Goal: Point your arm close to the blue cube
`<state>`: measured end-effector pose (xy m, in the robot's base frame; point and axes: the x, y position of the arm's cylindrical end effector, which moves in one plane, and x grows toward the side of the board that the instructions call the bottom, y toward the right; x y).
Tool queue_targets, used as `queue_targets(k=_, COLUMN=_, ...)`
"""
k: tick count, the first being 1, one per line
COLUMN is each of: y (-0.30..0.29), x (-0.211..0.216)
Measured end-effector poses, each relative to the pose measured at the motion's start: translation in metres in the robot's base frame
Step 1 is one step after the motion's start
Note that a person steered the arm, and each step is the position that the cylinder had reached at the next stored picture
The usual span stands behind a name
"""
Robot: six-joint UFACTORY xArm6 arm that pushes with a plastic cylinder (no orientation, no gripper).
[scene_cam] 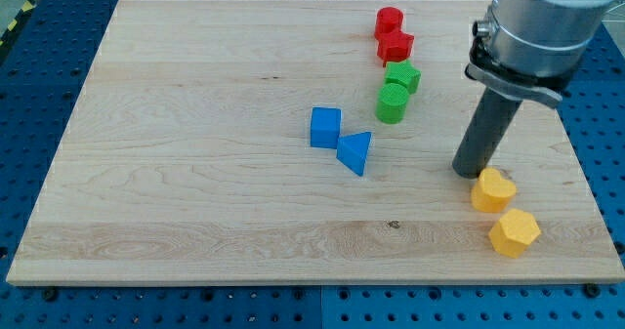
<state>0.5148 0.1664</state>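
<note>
The blue cube [325, 127] sits near the middle of the wooden board [195, 173]. A blue triangular block [355, 152] touches its lower right corner. My tip [467, 172] rests on the board well to the right of the blue cube, just above and left of a yellow heart-shaped block [493, 189]. The rod rises from the tip toward the view's top right.
A yellow hexagonal block [514, 232] lies below the yellow heart. A green cylinder [392, 103] and a green star-like block [402, 76] sit right of and above the cube. A red cylinder [389, 21] and a red star-like block [395, 46] lie near the top.
</note>
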Motion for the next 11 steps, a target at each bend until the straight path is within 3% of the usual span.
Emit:
queue_targets(k=2, y=0.0, x=0.016)
queue_targets(k=3, y=-0.016, x=0.004)
queue_targets(k=4, y=-0.079, x=0.016)
queue_targets(k=6, y=-0.19, x=0.078)
queue_targets(k=7, y=-0.209, x=0.054)
queue_targets(k=9, y=-0.189, x=-0.06)
queue_targets(k=11, y=-0.184, x=-0.057)
